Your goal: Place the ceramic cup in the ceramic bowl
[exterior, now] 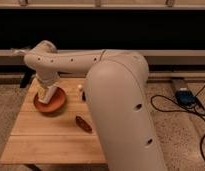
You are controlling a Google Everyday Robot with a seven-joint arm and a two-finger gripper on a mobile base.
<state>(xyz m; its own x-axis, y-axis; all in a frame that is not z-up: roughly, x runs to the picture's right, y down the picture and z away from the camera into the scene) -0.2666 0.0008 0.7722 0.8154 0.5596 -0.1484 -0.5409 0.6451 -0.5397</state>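
**One arm reaching across the table, gripper down over the orange bowl**

One large white arm (121, 95) fills the middle and right of the camera view, its upper link stretching left to a wrist that turns downward. The gripper (46, 92) hangs at the far left end of that reach, directly above the ceramic bowl (50, 102). A pale cylindrical shape shows at the gripper's tip against the bowl; it may be the ceramic cup, but it cannot be told apart from the gripper itself, and whether the gripper clasps anything cannot be told.

The bowl, orange-red with a darker rim, lies under the gripper on the wooden table (41, 142), near the table's left edge and toward its far side. Just to the right of the gripper, a small pale item (80, 88) stands on the boards, close against the arm's big link. Nearer the camera than the gripper and to its right lies a small dark red oblong item (84, 124), apart from the bowl. On the near side of the gripper the boards run bare to the front edge; the arm hides the table's right part.

Far right of the gripper, off the table, black cables (196, 112) loop on the floor beside a blue device (185, 96).
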